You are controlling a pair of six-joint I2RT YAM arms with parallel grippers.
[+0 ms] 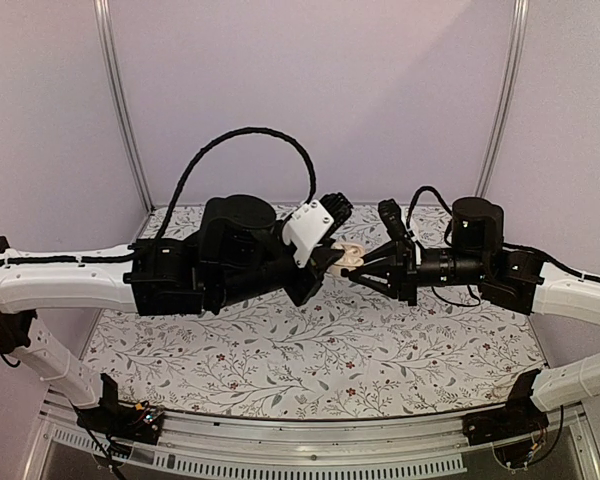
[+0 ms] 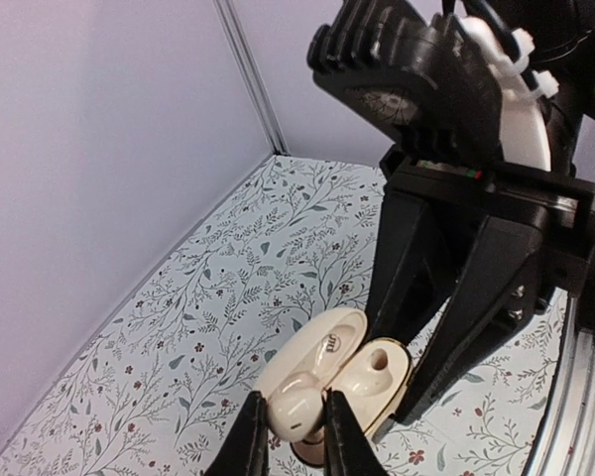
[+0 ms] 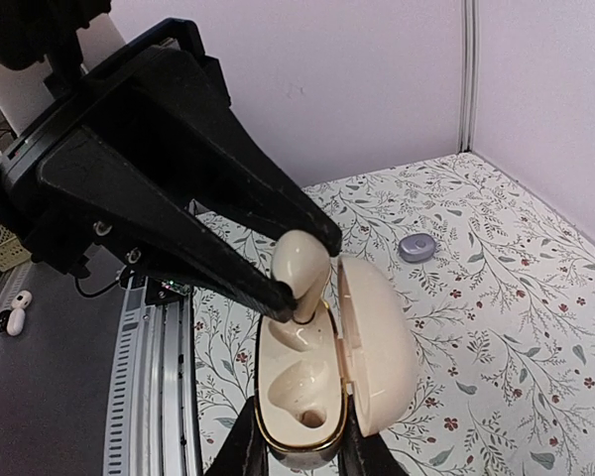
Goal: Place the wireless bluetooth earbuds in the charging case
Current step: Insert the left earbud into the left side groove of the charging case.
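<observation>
Clamped in left gripper [image 2: 296, 436], earbud [image 3: 299, 266] sits 10 o'clock of right gripper [image 3: 302, 451] pinching open charging case [image 3: 382, 342]; floral table [image 3: 496, 258], lilac walls [image 1: 310, 90].

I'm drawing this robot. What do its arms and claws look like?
The left arm and right arm are white tubes with black joints. A ribbed black cable loops over the left one. The left gripper and right gripper are black with long tapered fingers; the left has a white cover.
</observation>
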